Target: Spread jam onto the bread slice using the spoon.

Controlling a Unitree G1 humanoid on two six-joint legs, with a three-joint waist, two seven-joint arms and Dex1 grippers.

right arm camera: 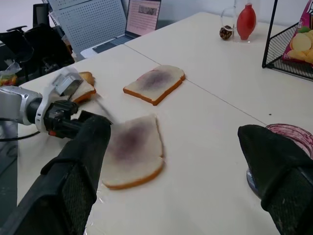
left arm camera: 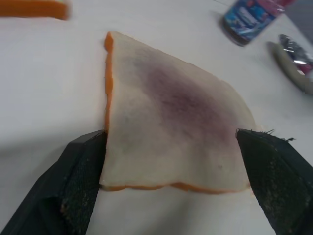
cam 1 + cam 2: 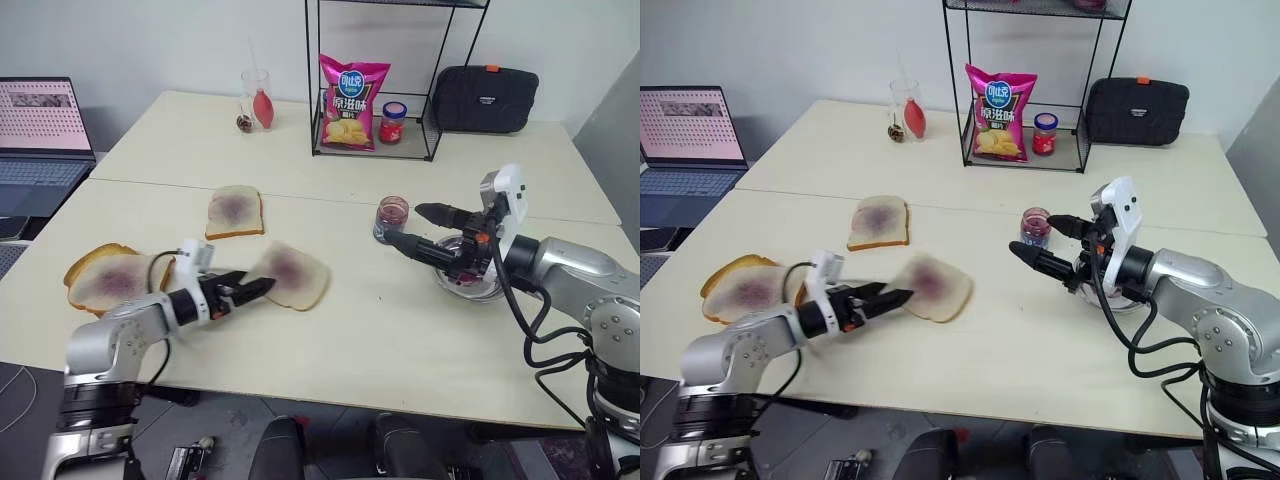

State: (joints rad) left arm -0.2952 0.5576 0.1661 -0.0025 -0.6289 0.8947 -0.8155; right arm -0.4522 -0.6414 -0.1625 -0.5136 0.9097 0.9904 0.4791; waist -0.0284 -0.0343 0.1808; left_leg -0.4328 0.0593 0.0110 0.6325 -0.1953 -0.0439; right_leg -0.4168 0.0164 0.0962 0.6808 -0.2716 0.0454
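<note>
The bread slice (image 3: 292, 275) is held just over the table with a purple jam smear (image 3: 288, 266) at its centre. My left gripper (image 3: 262, 287) holds the slice between its widely spread fingers. In the left wrist view the slice (image 2: 171, 112) lies between the two spread fingers (image 2: 78, 171). My right gripper (image 3: 403, 224) is open and holds nothing. It hovers above a steel dish (image 3: 478, 290), beside a small glass jar (image 3: 392, 215) of dark red jam. The spoon is hidden.
Another smeared slice (image 3: 235, 210) lies farther back, and a stack of browner slices (image 3: 105, 278) sits at the left. A laptop (image 3: 40, 130) stands at the far left. At the back are a wire rack with a crisps bag (image 3: 352, 90), a blue-lidded jar (image 3: 392, 122) and a black bag (image 3: 485, 97).
</note>
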